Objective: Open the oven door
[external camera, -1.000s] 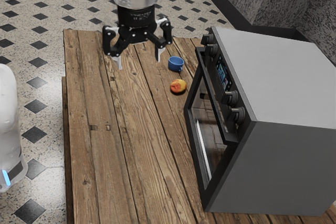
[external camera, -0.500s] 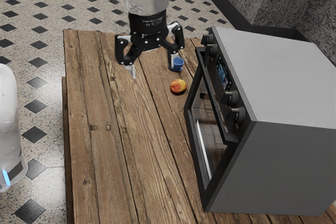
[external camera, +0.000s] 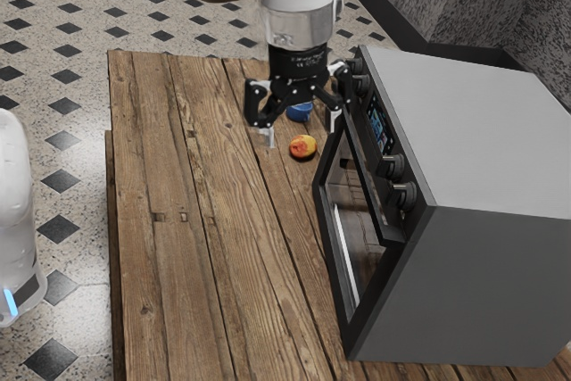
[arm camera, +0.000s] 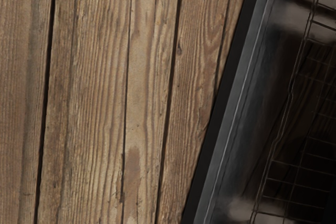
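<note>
The gripper (external camera: 303, 130) is open in the exterior view, its fingers apart with nothing held. It hangs above the table's far part, with one fingertip close to the far end of the oven's long black handle (external camera: 359, 160); whether they touch I cannot tell. The grey oven (external camera: 482, 131) faces the exterior view's left. Its door (external camera: 357, 225), a dark-framed glass panel below the handle, looks shut. In the wrist view the door's frame (arm camera: 221, 114) slants beside the planks, and wire racks show through the glass.
A blue cup (external camera: 300, 112) stands behind the gripper, partly hidden. A red-yellow fruit (external camera: 303, 147) lies near it on the wooden table (external camera: 178, 265). Black knobs (external camera: 391, 166) and a small display (external camera: 380, 127) line the oven's upper front.
My gripper has moved toward the exterior view's right and somewhat nearer the camera, closer to the oven's handle, staying open. The oven, cup and fruit have stayed where they were.
</note>
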Controlling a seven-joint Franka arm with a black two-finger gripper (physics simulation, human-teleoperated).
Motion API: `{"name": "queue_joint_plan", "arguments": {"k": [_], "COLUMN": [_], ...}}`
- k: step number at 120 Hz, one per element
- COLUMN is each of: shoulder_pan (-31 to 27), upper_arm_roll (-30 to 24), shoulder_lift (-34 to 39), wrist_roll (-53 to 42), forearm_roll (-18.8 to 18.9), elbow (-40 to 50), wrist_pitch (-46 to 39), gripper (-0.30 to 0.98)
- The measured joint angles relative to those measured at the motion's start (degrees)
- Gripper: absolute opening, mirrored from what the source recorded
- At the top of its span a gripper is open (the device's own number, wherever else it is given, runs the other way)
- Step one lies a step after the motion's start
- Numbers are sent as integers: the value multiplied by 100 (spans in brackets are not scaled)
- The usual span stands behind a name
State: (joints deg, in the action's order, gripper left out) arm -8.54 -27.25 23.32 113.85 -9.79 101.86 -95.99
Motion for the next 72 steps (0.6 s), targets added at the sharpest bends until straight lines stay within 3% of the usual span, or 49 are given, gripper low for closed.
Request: {"name": "queue_joint_plan", "arguments": {"k": [72], "shoulder_pan": [-162], "upper_arm_roll": [-79], "shoulder_lift": [-538], "wrist_roll": [-631], "forearm_roll": [210], "elbow": [-179], "wrist_pitch": [-395], "gripper": [69]}}
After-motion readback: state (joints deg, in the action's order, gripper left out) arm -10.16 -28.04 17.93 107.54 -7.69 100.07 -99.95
